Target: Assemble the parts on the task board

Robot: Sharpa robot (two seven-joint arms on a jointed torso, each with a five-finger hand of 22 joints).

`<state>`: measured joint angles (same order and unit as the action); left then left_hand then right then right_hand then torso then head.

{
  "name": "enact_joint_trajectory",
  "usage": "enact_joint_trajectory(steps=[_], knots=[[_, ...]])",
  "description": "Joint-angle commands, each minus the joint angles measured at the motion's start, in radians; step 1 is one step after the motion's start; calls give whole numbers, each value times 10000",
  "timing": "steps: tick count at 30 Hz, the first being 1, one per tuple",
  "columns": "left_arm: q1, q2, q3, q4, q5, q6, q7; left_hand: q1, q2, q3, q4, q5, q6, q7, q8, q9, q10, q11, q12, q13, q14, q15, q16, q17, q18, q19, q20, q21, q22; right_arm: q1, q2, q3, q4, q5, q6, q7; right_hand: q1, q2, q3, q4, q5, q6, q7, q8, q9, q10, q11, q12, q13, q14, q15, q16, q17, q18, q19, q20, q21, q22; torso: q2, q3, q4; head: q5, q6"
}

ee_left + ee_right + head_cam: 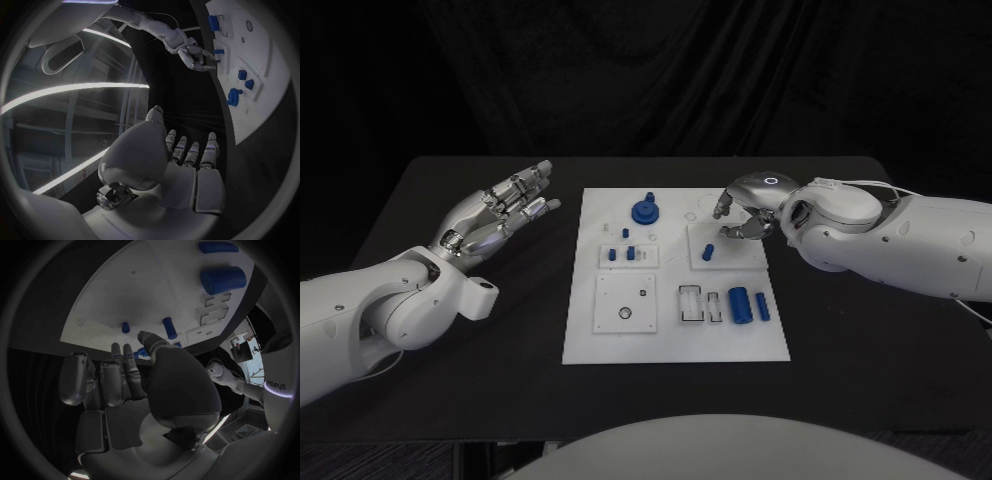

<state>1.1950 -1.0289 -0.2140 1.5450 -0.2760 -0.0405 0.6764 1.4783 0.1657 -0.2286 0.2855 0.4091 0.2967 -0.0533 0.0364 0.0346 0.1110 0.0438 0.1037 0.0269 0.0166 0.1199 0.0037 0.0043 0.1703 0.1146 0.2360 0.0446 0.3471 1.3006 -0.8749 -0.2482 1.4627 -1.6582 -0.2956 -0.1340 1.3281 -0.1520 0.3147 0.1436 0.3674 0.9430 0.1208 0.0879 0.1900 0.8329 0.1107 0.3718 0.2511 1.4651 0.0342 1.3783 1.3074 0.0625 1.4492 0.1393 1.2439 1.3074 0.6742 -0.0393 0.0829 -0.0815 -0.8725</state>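
The task board [668, 340], a flat white rectangular plate, lies in the middle of the black desk [877, 340], long sides running toward the far edge. Near its far edge stands a round blue knob-shaped part [646, 211] with a thin stem on top. Toward the near right corner two smooth blue cylinders [738, 305] lie side by side next to an open rectangular slot. Small blue pegs [626, 250] stand in a raised white block left of centre. On a square raised tile by the right edge sits a short blue peg [707, 252]. Right above that tile hangs the right robot hand [744, 222], silver fingers curled downward over the tile; they grip nothing. Off the board's left edge, the left robot hand [499, 212] hovers, palm facing inward, fingers straight and apart, holding nothing
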Motion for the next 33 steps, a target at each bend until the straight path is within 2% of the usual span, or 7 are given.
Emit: enact_joint_trajectory(steps=[1, 5, 12, 17, 24, 28, 33], knots=[[-33, 27, 8, -22, 99, 159, 1336, 100, 16, -76, -6, 50, -11, 59, -27, 4, 1, 69, 30, 8, -28, 33, 1, -5, 87, -69, 11, -38, -10, -33, -37, 6, -7, -80, -26, -374, -60, 13, -54, -27, 54, 39, 1, -3, 14, 71, 21, 39, -16, 386, -66, 43, 60, 108, 24, -81, 29, 1641, 10, -5, -8, -20, -1], [-52, 41, 8, -55, 99, 183, 1325, 157, 26, -73, -25, 114, -32, 65, -30, 2, -5, 85, 23, 6, -19, 58, 4, -2, 79, -76, 35, -27, 7, -52, -55, 6, -17, -80, 33, -386, -43, 17, -55, -46, 75, 29, 9, -17, 11, 107, 12, 41, -29, 385, -74, 40, 51, 110, 22, -91, 16, 1637, -1, -10, -15, -5, -1], [-80, 77, 8, -125, 99, 241, 1265, 294, 46, -75, -66, 302, -67, 89, -33, -1, -19, 150, 9, 4, 48, 168, 23, 15, 80, -15, 164, 21, 85, -94, -27, 6, -57, -80, 133, -360, 215, 76, 137, -310, 725, 254, 55, 41, 67, 321, -15, -20, -185, 367, -112, 8, -34, 111, 17, -139, -32, 1627, -4, -14, -23, 17, -1], [-95, 87, 8, -146, 99, 157, 1249, 367, 27, -113, -71, 430, 24, 119, -17, 13, 65, 205, 70, 19, 208, 269, 69, 53, 100, 161, 290, 110, 318, -134, 17, 6, -116, -80, 191, -320, 427, 91, 491, -592, 1329, 396, 117, 85, 138, 433, -7, -131, -328, 349, -111, 1, -79, 112, 11, -150, -52, 1630, -3, -14, -26, 25, -1], [-120, 98, 8, -184, 99, 57, 1218, 441, 23, -127, -91, 533, 53, 151, -15, 16, 105, 258, 98, 25, 334, 347, 105, 78, 106, 312, 380, 184, 476, -204, 100, 6, -244, -80, 273, -241, 480, 89, 646, -708, 1367, 425, 163, 90, 167, 561, -27, -149, -381, 344, -123, 2, -93, 111, 13, -159, -47, 1636, -5, -18, -27, 36, -1], [-132, 113, 8, -215, 99, -10, 1205, 487, -84, -195, -109, 661, 129, 183, -5, 25, 177, 321, 145, 35, 452, 434, 142, 100, 109, 495, 456, 276, 659, -240, 168, 6, -368, -7, 295, -162, 503, 90, 729, -772, 1329, 432, 170, 88, 183, 666, -43, -142, -402, 331, -136, -19, -130, 116, 4, -169, -67, 1632, -8, -20, -23, 22, -1], [-153, 133, 8, -257, 99, -113, 1173, 543, -120, -216, -121, 794, 154, 215, -4, 28, 225, 375, 175, 41, 614, 513, 197, 130, 106, 694, 511, 378, 843, -336, 256, 7, -497, 146, 254, -39, 476, 61, 807, -836, 1104, 358, 249, 41, 192, 750, -58, -159, -439, 305, -147, -50, -183, 126, -21, -183, -120, 1620, -6, -16, -20, 43, -1]])
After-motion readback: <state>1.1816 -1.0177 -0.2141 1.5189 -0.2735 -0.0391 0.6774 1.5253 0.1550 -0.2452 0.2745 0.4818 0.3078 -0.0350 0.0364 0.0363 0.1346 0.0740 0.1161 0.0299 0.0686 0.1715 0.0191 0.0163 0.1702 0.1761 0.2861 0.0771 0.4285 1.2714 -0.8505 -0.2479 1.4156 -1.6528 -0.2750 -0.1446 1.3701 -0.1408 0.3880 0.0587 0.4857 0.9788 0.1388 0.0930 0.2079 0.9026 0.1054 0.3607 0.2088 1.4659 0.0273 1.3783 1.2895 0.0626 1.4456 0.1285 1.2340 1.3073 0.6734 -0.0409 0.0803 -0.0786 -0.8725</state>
